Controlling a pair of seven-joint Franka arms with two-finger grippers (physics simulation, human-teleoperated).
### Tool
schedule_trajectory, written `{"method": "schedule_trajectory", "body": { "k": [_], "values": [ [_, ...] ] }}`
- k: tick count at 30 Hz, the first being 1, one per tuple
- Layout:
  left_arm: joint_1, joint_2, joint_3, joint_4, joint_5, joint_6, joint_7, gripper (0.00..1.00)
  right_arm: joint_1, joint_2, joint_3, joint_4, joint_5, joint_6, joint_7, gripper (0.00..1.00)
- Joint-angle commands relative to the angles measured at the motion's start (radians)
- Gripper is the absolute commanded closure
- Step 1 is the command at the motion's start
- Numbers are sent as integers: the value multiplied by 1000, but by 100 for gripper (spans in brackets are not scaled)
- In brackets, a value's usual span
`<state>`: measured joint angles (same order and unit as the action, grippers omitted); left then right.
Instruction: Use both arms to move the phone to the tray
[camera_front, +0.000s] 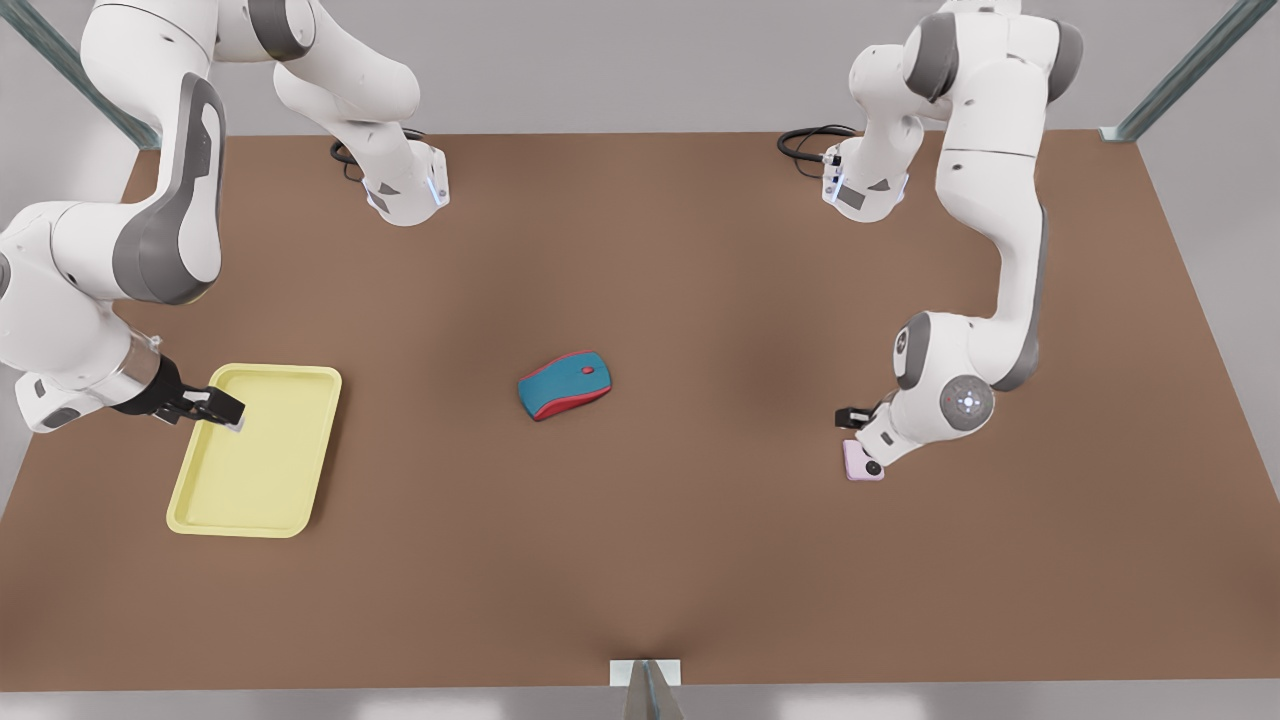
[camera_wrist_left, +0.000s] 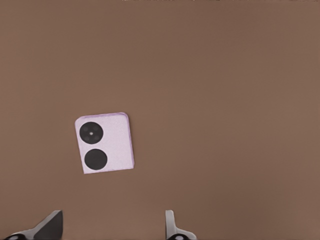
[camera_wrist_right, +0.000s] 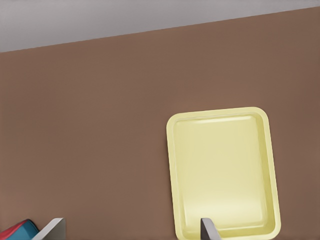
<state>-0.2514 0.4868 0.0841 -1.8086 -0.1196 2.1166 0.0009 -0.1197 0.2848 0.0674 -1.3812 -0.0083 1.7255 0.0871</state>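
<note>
A: Jaws first. The left gripper (camera_wrist_left: 112, 227) has them spread wide with nothing between; in the left wrist view the two fingertips frame bare desk, and the phone (camera_wrist_left: 104, 143) lies flat just ahead of them, untouched.

B: Same arm at the front view's right, then. There the phone (camera_front: 862, 462) peeks out from under its wrist, well in from that side edge of the desk. And the other arm?

A: The right gripper (camera_front: 215, 405) hangs over the near end of the tray (camera_front: 250, 500), fingers parted, holding nothing. It waits. Its own camera looks along the tray (camera_wrist_right: 172, 165), which sits by the opposite side edge, well apart from the phone.

B: With the mouse (camera_front: 565, 384) in the middle of the desk between them. How will the phone handle?

A: My guess: a thin, stiff, light slab with a smooth back, so likely slippery. Lying flat, it offers only its thin side edges. I'd close across the two opposite sides, low against the desk, clear of the two black camera circles.

B: Leave an edge free for the other arm if it's passed across.
</note>
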Motion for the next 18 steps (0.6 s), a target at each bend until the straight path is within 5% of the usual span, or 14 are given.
{"method": "schedule_trajectory", "body": {
  "k": [1,18],
  "values": [
    [1,24,2,-14,-12,292,-139,0,0,-1,0,1,1,2,13,0],
    [11,113,14,-138,-12,457,-139,0,0,2,2,1,1,3,14,0]
  ]
}}
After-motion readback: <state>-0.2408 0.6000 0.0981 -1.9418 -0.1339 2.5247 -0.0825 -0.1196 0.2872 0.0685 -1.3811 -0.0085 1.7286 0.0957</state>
